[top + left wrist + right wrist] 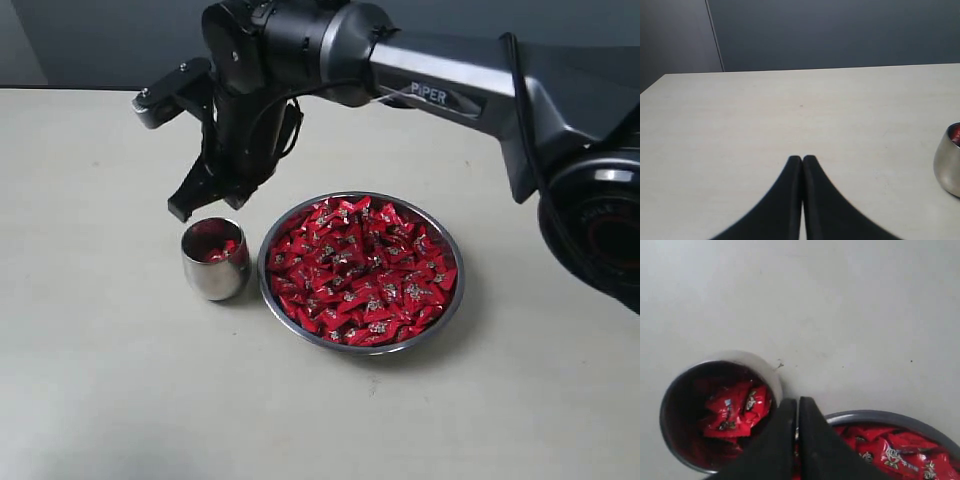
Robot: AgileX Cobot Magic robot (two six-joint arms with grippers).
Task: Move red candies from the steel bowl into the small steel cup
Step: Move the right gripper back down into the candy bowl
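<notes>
The steel bowl [362, 349] sits mid-table, heaped with red candies [360, 270]. Just left of it, almost touching, stands the small steel cup [214, 272] with a few red candies [216, 246] inside. My right gripper [205, 200] hangs just above the cup's far rim, between cup and bowl. In the right wrist view its tips [796, 401] are shut with nothing between them, over the gap between the cup [765, 367] and the bowl's rim [880, 416]. My left gripper [802, 158] is shut and empty over bare table, with the cup [950, 160] off to one side.
The pale tabletop [100, 380] spreads around cup and bowl. The right arm's dark links [450, 90] reach in from the right, above the bowl's far side. A grey wall [840, 30] stands behind the table's far edge.
</notes>
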